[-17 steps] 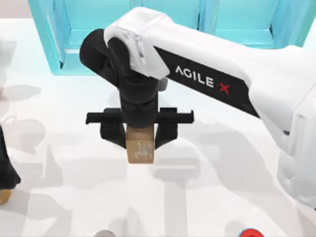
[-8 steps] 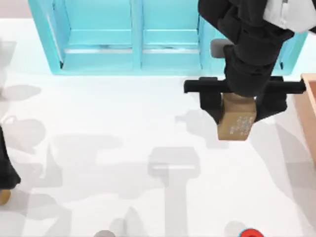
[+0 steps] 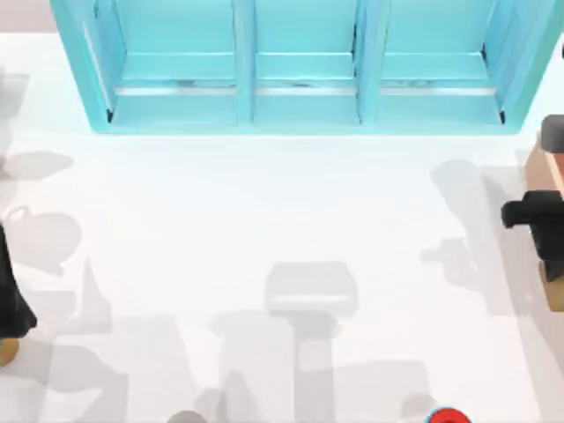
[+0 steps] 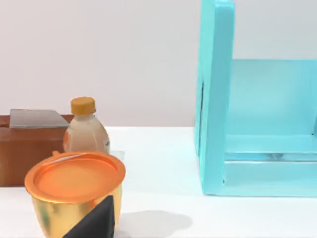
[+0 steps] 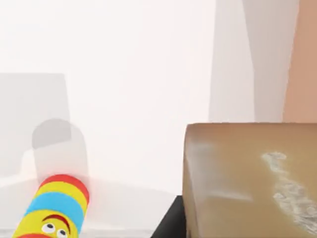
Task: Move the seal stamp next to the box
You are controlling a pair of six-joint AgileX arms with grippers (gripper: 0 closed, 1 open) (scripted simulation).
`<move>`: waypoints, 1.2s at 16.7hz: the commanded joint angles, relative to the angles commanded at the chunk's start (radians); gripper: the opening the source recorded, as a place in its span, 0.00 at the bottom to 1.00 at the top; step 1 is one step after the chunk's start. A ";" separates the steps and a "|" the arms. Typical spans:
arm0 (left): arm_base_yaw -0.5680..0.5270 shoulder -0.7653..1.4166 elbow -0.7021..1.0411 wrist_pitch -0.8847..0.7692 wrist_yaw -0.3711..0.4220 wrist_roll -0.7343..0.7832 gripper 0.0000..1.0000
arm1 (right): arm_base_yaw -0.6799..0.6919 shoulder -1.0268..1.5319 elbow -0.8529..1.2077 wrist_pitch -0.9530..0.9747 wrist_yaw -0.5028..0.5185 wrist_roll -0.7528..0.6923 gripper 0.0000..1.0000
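The right claw (image 3: 539, 216) is at the table's (image 3: 264, 229) right edge, closed on the seal stamp (image 5: 247, 181), which has pale marks I cannot read. The box (image 3: 539, 167) is just beside it at that edge. The big blue shelf (image 3: 300, 66) stands along the far edge. By the left arm sit a gold cup with an orange lid (image 4: 74, 193) and a capped bottle (image 4: 86, 131). I cannot tell if the left claw is open or closed.

A white table (image 3: 264, 220) carries a big turquoise shelf unit (image 3: 300, 66) along its far edge. Near the left side stand a gold cup with an orange lid (image 4: 74, 193), a capped bottle (image 4: 85, 130) and a brown block (image 4: 27, 146). A striped round toy (image 5: 52, 208) sits at the near edge.
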 joint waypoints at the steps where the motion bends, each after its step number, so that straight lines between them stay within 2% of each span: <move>1: 0.000 0.000 0.000 0.000 0.000 0.000 1.00 | -0.009 -0.013 -0.013 0.000 0.000 -0.009 0.00; 7: 0.000 0.000 0.000 0.000 0.000 0.000 1.00 | -0.005 -0.013 -0.030 0.017 0.001 -0.011 0.00; 14: 0.000 0.000 0.000 0.000 0.000 0.000 1.00 | -0.007 -0.002 -0.238 0.242 0.000 -0.004 0.00; 19: 0.000 0.000 0.000 0.000 0.000 0.000 1.00 | -0.004 0.005 -0.256 0.260 0.000 -0.005 0.00; 20: 0.000 0.000 0.000 0.000 0.000 0.000 1.00 | -0.004 0.005 -0.256 0.260 0.000 -0.005 0.08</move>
